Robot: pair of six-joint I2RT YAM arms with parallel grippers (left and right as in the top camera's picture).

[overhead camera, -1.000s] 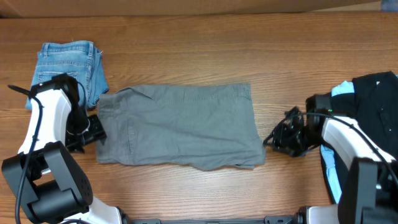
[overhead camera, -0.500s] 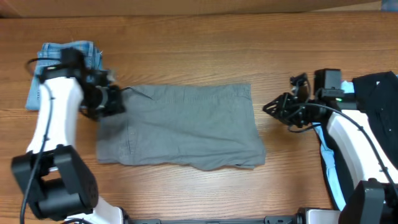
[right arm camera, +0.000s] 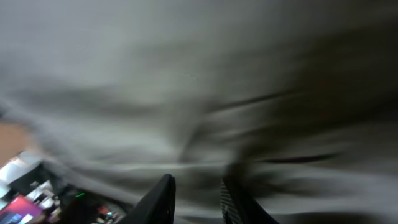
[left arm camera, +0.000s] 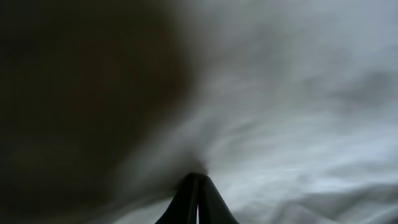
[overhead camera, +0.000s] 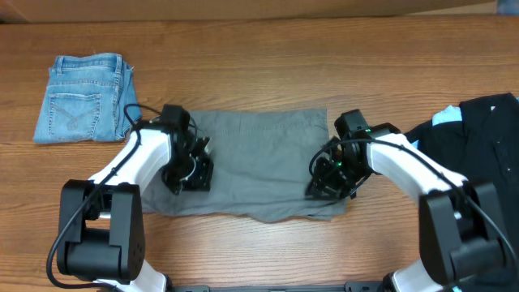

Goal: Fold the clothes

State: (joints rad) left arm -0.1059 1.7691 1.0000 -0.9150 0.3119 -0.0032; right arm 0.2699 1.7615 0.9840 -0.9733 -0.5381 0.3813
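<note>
Overhead: denim shorts [overhead camera: 81, 101] far-left, black garment [overhead camera: 486, 134] right of grey shorts [overhead camera: 259, 154].

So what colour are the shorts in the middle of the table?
The shorts are plain grey-green, with no pattern. The overhead view shows it best.

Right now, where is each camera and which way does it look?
Overhead: above the table, facing down at the grey shorts, denim shorts, left arm, right arm.
Left wrist: on the left arm, nose against grey cloth; shut fingers show.
Right wrist: on the right arm, close over grey cloth; parted fingers show.
Shared: all see the grey shorts.
</note>
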